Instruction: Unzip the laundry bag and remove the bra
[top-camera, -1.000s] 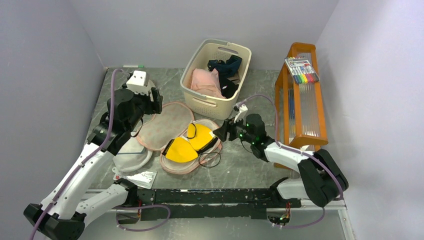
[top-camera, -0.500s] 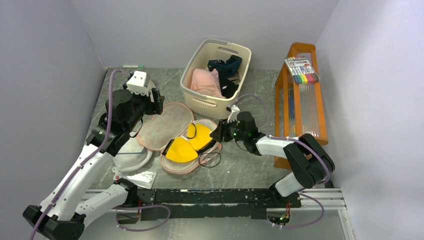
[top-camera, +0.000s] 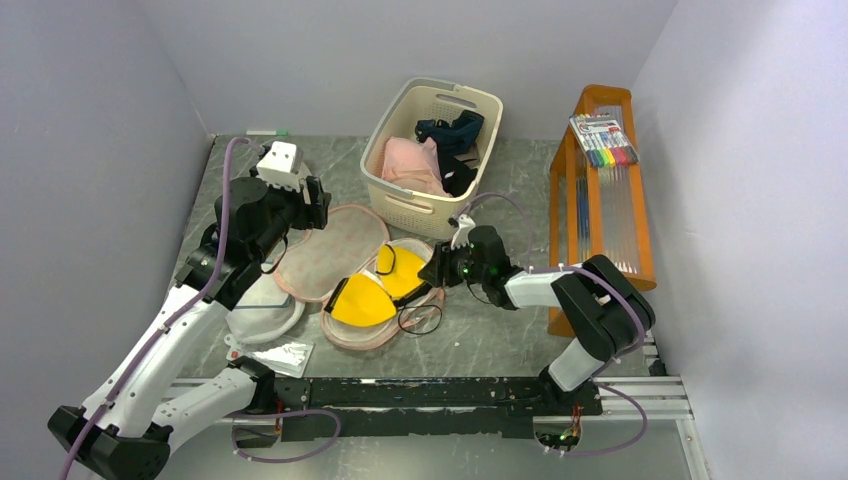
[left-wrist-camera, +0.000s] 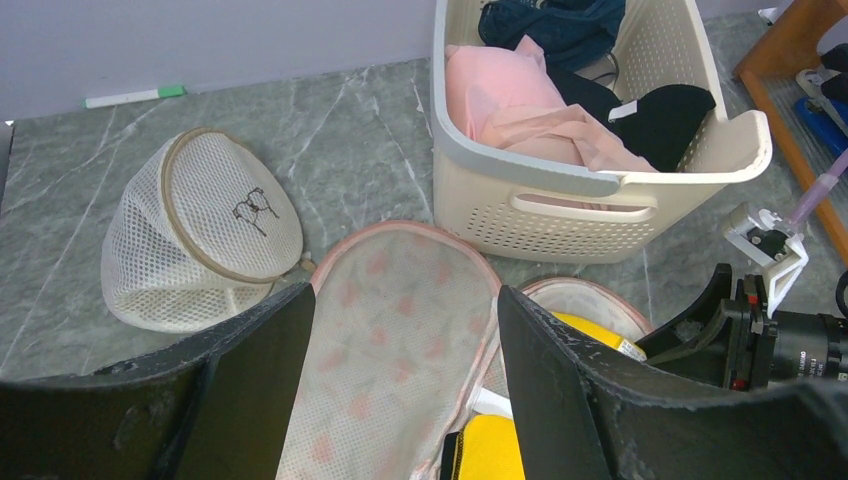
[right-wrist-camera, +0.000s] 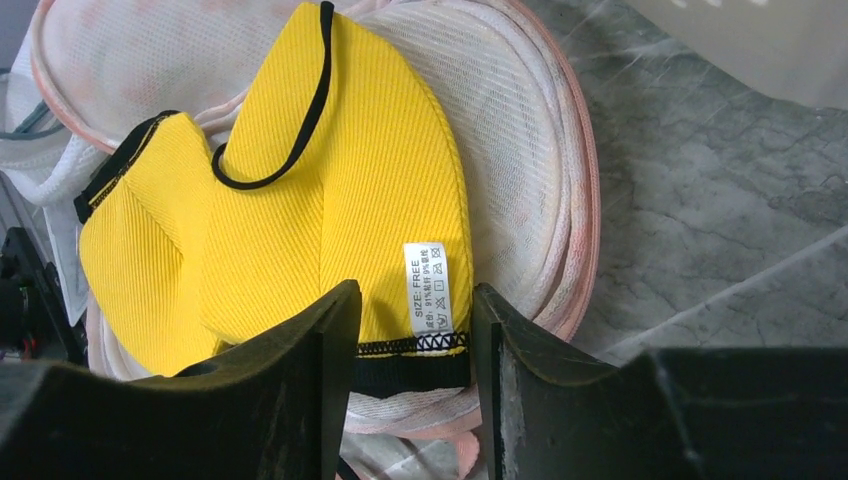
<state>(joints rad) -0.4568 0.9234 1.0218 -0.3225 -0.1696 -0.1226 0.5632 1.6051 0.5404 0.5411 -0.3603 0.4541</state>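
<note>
While bra (right-wrist-camera: 300, 200) lies on laundry bag (right-wrist-camera: 520, 130) — right end effector (right-wrist-camera: 412, 300) spread astride its hem | left end effector (left-wrist-camera: 405, 310) spread

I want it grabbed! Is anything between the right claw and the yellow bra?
Nothing visible. The open right gripper straddles the black-trimmed edge of the yellow padded bra, which lies uncovered on the opened pink mesh laundry bag.
</note>
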